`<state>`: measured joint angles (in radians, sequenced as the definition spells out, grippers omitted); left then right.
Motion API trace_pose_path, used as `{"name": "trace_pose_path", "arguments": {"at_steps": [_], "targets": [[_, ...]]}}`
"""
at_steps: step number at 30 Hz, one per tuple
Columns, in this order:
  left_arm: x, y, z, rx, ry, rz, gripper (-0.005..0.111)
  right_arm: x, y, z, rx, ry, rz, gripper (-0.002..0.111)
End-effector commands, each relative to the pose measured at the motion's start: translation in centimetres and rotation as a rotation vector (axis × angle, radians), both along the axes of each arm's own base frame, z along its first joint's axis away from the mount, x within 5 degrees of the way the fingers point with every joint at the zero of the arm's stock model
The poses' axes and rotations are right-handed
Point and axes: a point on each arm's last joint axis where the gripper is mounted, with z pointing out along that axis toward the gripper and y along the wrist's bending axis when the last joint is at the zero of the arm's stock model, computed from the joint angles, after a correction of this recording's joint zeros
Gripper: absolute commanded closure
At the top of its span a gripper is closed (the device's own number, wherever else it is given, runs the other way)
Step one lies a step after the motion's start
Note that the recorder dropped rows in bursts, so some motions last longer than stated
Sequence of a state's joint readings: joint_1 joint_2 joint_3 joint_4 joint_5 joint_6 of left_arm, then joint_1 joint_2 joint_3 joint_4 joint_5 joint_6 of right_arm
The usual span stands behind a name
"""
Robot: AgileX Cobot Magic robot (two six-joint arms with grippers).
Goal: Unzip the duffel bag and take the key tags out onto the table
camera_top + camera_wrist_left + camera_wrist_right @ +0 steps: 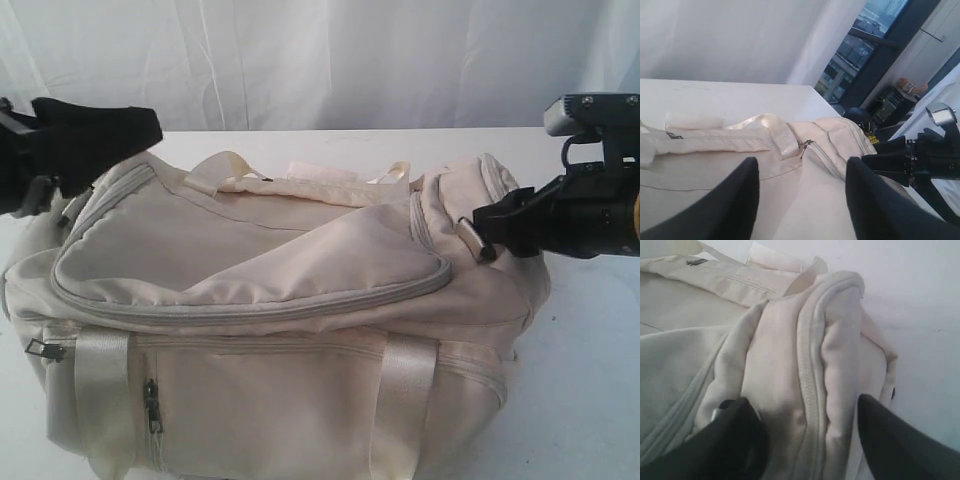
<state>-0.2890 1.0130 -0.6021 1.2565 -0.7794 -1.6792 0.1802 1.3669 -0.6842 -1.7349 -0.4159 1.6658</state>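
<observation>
Our left claw hovers wide over the duffel bag; our right claw, equally wide, straddles its end fold, gripping nothing. With the bag on the worktop and its zipper seemingly shut, we see no key tags; they are probably inside.

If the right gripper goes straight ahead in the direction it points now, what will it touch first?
Most likely the duffel bag: its bunched end fabric lies right ahead of the right gripper, between the open fingers. Nothing else shows in that line.
</observation>
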Motion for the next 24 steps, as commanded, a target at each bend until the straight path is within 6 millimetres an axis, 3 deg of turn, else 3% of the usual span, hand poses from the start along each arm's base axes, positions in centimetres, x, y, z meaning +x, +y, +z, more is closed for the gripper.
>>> {"name": "trace_pose_path", "arguments": {"at_steps": [1,8,13,19,24], "targets": [[1.3,-1.5,-1.1,-0.003,-0.004,-0.029,0.050,0.0,0.1,0.7,0.066,-0.001,-0.037,0.043],[3.5,-3.9,-3.0,0.013,0.001,-0.029,0.050,1.1,0.3,3.5,0.107,-0.087,-0.045,0.043],[5.3,-7.0,-3.5,0.026,0.024,-0.097,0.050,2.3,0.5,5.3,0.105,-0.163,-0.037,0.043],[6.7,-11.7,-5.4,0.081,0.055,-0.217,0.050,3.6,0.8,3.9,0.094,-0.113,-0.020,0.043],[6.3,-13.5,-8.3,0.202,0.076,-0.320,0.050,4.2,0.9,2.0,0.056,-0.046,-0.016,0.043]]}}
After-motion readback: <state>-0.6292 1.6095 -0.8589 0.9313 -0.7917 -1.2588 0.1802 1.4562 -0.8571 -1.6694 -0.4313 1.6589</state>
